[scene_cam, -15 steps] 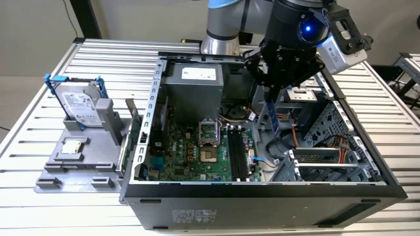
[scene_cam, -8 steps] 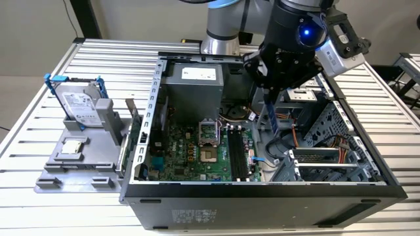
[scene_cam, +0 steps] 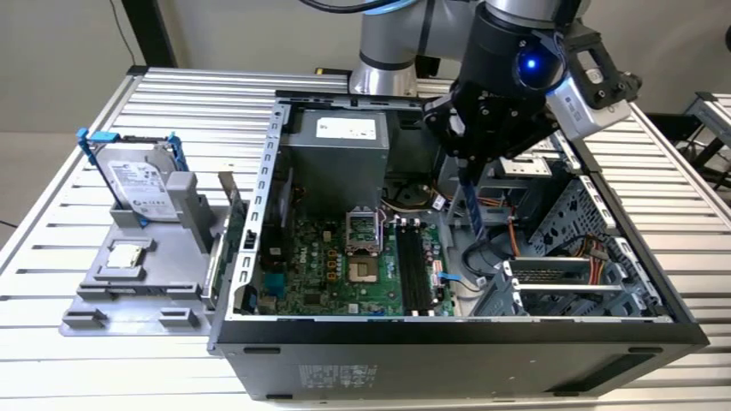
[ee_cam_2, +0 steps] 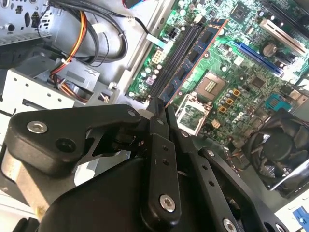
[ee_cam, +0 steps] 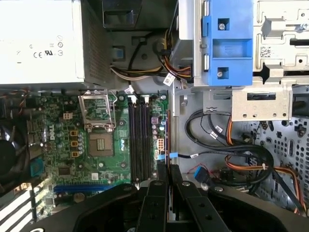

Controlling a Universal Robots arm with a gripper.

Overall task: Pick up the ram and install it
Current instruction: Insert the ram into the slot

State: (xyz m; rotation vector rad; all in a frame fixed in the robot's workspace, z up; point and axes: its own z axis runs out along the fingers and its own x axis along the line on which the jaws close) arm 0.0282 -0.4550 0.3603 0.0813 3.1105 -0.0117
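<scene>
My gripper is shut on the ram, a thin dark blue-green stick that hangs on edge inside the open computer case, above the motherboard. It hovers just to the exterior view's right of the long black memory slots. In the second wrist view the ram runs out from my gripper alongside the slots. In the first wrist view the ram shows edge-on beyond the gripper, beside the slots and apart from them.
The open case holds a grey power supply, a bare CPU socket, a drive cage and loose cables. A hard drive with blue rails stands on a grey fixture at the exterior view's left.
</scene>
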